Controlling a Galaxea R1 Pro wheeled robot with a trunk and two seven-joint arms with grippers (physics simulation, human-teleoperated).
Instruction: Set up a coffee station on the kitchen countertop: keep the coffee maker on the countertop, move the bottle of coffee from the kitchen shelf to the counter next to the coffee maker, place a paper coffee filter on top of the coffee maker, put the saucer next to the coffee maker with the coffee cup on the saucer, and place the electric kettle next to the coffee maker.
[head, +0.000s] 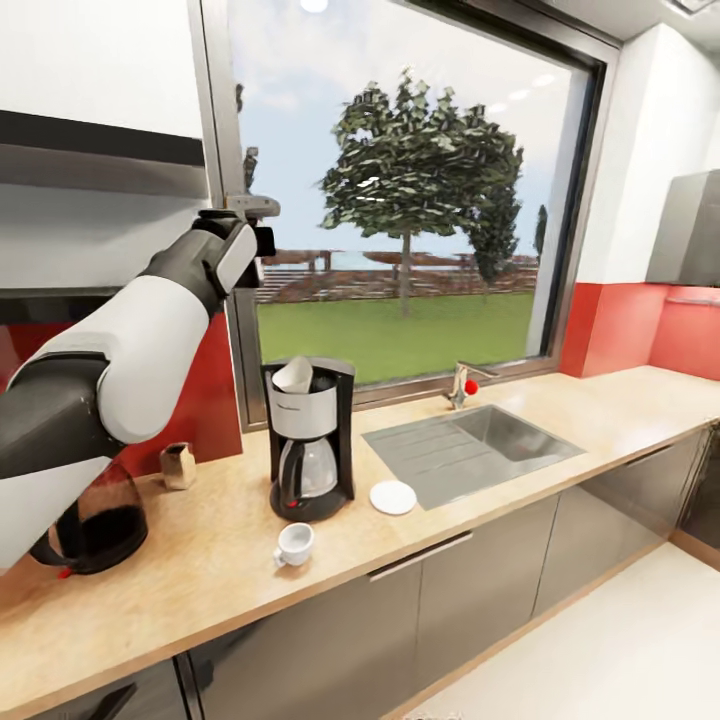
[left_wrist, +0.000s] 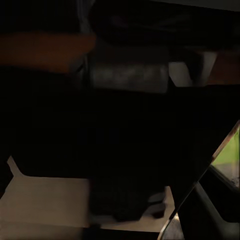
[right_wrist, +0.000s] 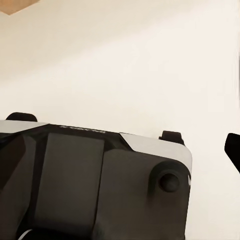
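Light-wood counter (head: 560, 420) below, left gripper (head: 252, 208) raised toward kitchen shelf (head: 100, 170), jaws' state unreadable: approach slowly, level, for bottle of coffee.

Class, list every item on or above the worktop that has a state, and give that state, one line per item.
coffee maker: upright on the countertop, carafe in place
paper coffee filter: sitting in the coffee maker's top
coffee cup: upright on the countertop, not on the saucer
saucer: flat, bare
electric kettle: upright, partly hidden by the left arm
left claw: raised by the window frame, open or shut unclear
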